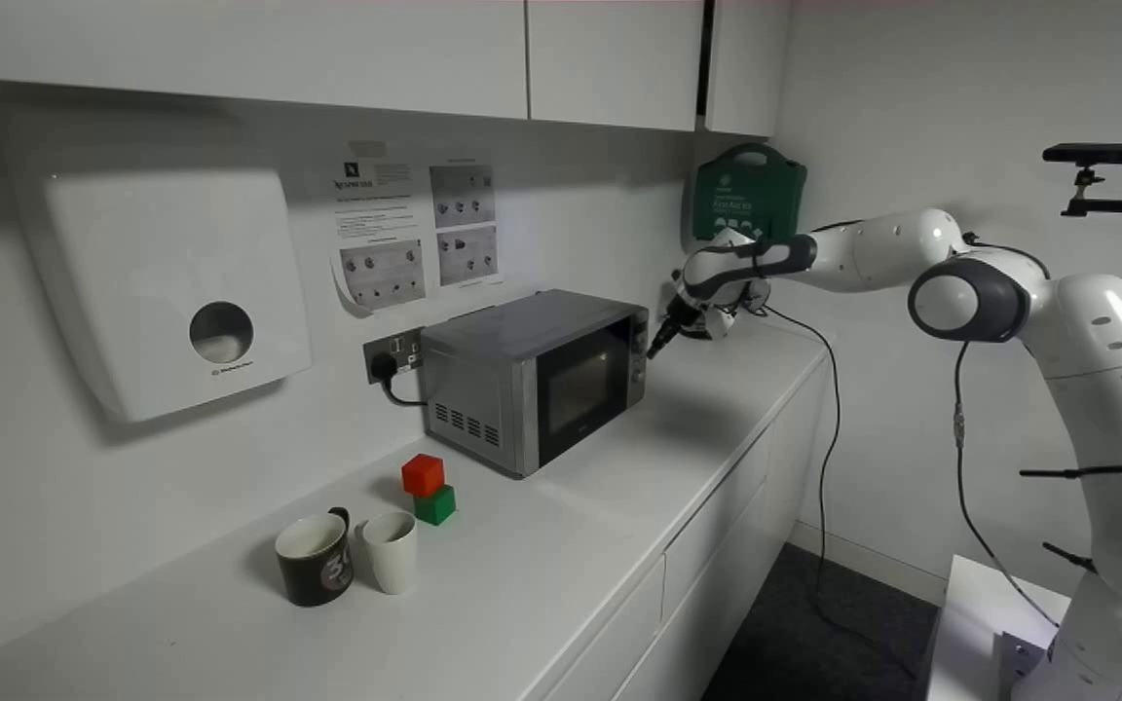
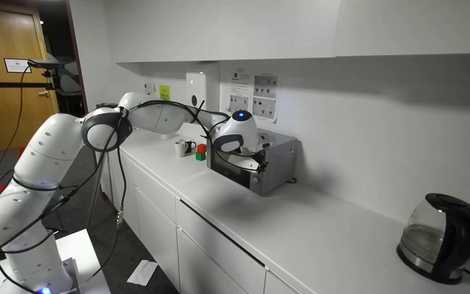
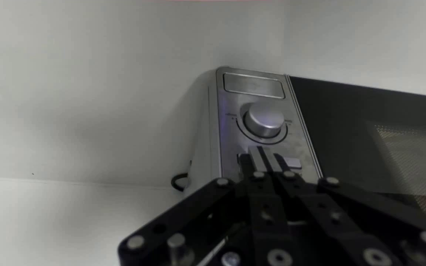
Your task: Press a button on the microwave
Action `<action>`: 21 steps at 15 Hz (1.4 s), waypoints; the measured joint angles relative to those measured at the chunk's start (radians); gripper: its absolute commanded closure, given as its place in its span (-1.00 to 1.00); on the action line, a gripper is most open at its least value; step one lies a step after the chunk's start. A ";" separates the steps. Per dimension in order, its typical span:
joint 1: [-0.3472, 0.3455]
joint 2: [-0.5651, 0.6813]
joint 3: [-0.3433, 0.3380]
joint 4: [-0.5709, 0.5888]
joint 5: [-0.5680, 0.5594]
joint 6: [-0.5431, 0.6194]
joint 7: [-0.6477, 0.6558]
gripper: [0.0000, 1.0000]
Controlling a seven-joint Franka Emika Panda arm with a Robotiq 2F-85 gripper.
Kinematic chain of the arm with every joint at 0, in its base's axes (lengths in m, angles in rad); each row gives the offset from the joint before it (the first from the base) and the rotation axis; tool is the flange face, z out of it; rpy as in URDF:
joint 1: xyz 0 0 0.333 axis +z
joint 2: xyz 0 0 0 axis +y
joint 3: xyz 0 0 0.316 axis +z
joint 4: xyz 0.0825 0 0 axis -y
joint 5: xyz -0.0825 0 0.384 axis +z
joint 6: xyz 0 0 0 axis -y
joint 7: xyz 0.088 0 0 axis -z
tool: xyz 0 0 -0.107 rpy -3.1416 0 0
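At the right end of the microwave (image 1: 532,385), set on the counter (image 1: 542,555) near the wall (image 1: 580,214), the gripper (image 3: 264,159) is held closed and empty by the control strip (image 3: 295,145), presumably so that a button (image 3: 293,163) can be pressed with one narrow tip.
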 measured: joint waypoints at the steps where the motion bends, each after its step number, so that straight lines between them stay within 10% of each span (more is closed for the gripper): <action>1: -0.010 -0.014 -0.002 -0.011 -0.009 -0.023 -0.003 1.00; 9: -0.118 -0.303 -0.057 -0.276 0.026 -0.227 -0.144 1.00; 21: -0.072 -0.785 -0.319 -0.727 0.259 -0.484 -0.361 1.00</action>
